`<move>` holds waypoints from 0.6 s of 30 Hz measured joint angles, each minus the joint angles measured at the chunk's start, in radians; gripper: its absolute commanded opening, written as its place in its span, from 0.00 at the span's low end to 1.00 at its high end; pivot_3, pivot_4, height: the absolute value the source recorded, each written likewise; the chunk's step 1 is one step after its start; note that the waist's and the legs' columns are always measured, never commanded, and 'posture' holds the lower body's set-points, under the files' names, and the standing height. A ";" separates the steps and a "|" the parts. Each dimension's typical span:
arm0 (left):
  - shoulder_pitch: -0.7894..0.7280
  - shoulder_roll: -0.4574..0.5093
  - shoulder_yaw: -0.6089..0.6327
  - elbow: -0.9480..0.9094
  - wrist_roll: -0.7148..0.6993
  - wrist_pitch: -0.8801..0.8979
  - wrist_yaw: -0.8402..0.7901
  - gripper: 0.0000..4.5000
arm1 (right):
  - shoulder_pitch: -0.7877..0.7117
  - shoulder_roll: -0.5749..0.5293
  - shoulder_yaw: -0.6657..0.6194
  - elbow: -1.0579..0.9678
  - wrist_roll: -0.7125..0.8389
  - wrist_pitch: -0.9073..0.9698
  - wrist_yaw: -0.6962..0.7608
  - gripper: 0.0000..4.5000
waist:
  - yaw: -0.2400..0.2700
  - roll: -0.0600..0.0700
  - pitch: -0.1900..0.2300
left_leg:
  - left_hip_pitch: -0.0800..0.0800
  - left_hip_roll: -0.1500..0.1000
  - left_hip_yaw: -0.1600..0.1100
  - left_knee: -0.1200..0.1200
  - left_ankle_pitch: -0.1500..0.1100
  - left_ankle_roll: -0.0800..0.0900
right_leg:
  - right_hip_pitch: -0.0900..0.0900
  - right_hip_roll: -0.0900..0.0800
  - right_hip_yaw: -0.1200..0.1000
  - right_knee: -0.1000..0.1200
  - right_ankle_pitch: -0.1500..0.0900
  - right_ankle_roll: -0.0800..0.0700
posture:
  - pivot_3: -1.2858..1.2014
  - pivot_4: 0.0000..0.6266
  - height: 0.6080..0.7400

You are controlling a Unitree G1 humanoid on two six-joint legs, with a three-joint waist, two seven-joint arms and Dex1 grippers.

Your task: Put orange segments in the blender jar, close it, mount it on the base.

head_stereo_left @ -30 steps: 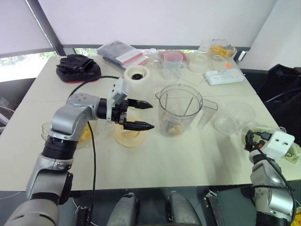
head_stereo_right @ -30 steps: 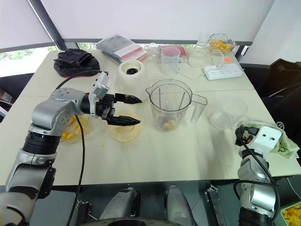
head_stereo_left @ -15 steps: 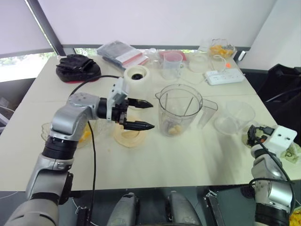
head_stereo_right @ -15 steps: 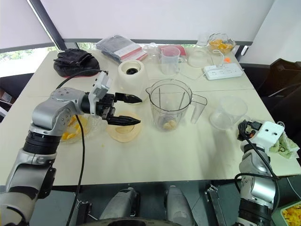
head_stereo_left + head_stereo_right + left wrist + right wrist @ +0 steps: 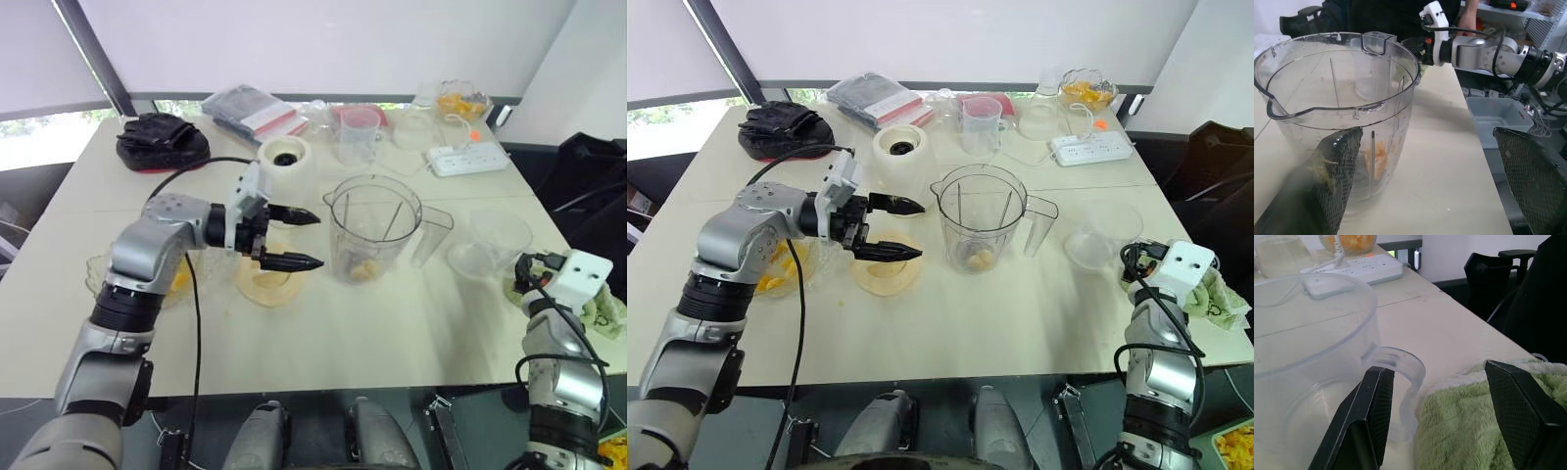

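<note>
We see a broad cream tabletop (image 5: 323, 333) carrying everything. At its middle stands the tall clear plastic blender jar with a handle (image 5: 372, 230), upright, with no lid on it and apart from its base. The cream cylindrical blender base (image 5: 285, 157) sits farther back and to the left. Right of the jar, near the tabletop's right edge, lies a clear round plastic bowl-shaped piece (image 5: 490, 240), with a green fluffy towel (image 5: 1469, 431) just beside it.

The left pincer (image 5: 315, 240) hangs just left of the jar, above the jar's round cream lid. Its fingers are spread wide and hold nothing. The right pincer (image 5: 1436, 368) points at the clear piece and the towel, about half open with nothing in it.

A few orange segments (image 5: 364, 269) lie on the jar's bottom.
</note>
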 measured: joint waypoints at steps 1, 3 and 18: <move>0.000 0.001 0.000 0.000 0.000 -0.001 0.001 1.00 | -0.006 0.000 0.000 0.010 -0.004 -0.003 0.000 0.55 | 0.000 0.000 0.000 | 0.000 0.000 0.000 0.000 0.000 0.000 | 0.000 0.000 0.000 0.000 0.000 0.000 | 0.52 0.24 1.00; 0.000 0.002 -0.002 0.000 0.000 -0.006 0.003 1.00 | -0.015 -0.001 0.001 0.030 -0.011 -0.008 0.000 0.38 | 0.000 0.000 0.000 | 0.000 0.000 0.000 0.000 0.000 0.000 | 0.000 0.000 0.000 0.000 0.000 0.000 | 0.52 0.24 1.00; 0.013 0.021 -0.006 -0.002 0.000 -0.014 0.019 1.00 | -0.047 0.003 0.025 0.034 -0.019 -0.050 0.015 0.01 | 0.001 0.000 0.000 | 0.000 0.000 -0.001 0.000 0.000 0.000 | 0.001 0.000 0.000 -0.001 0.000 0.000 | 0.52 0.24 1.00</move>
